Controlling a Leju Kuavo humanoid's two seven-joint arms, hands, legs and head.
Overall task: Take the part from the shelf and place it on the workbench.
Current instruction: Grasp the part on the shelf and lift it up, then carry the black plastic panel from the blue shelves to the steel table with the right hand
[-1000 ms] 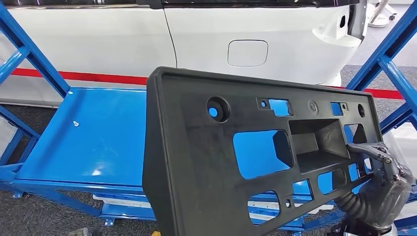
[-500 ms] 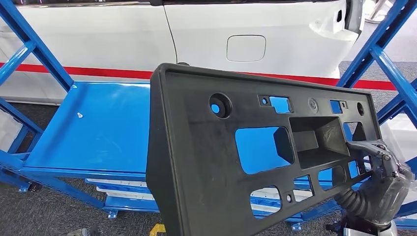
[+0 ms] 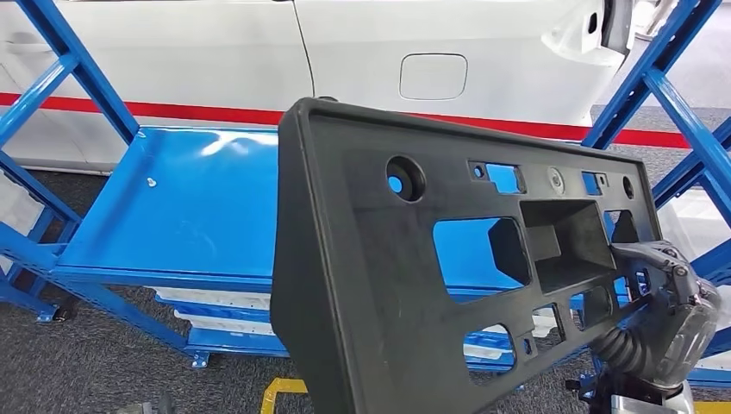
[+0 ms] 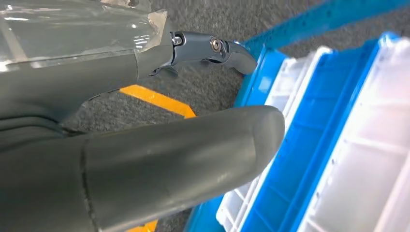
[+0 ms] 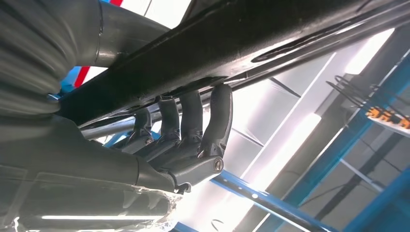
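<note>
The black plastic part (image 3: 448,276) fills the head view from centre to 4 o'clock, held tilted in front of the blue shelf (image 3: 172,216). It looks stiff, light and unwieldy, with cutout edges offering purchase. The right hand (image 3: 664,302) grips its 3 o'clock edge. The left hand (image 4: 145,145) holds nothing, fingers apart.

Bright, even light; glare on the blue shelf (image 3: 172,207) (overhead lamps, probably); near thumb (image 4: 183,159) soft.

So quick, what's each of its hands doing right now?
Left hand: holds nothing; fingers apart, open.
Right hand: grips the black part at its edge.
</note>
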